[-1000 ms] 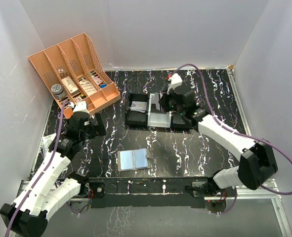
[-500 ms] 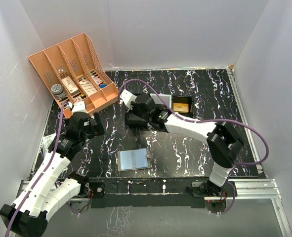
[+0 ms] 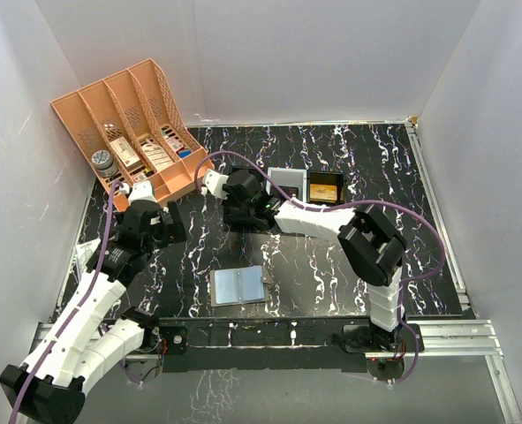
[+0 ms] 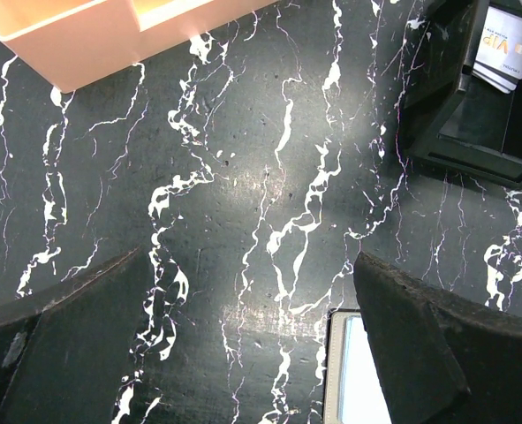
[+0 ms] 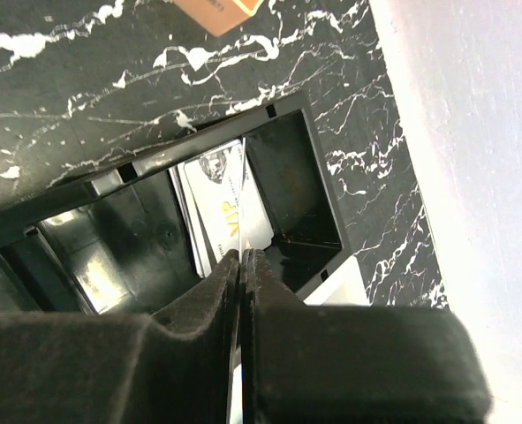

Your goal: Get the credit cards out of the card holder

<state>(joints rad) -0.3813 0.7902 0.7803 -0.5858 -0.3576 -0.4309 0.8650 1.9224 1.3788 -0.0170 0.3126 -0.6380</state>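
right hand: fingers pressed together | over black tray | VIP cards inside

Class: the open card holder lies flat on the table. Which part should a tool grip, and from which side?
Probably the closing tab on the card holder's right edge, coming low from the right: the holder lies open and flat, its panels giving no raised edge, while the tab juts past the outline.

Black, white-veined marble-pattern tabletop. Far-left corner: orange lattice organiser. Centre, toward far edge: black three-compartment tray. Left of centre, by near edge: card holder, lying open.
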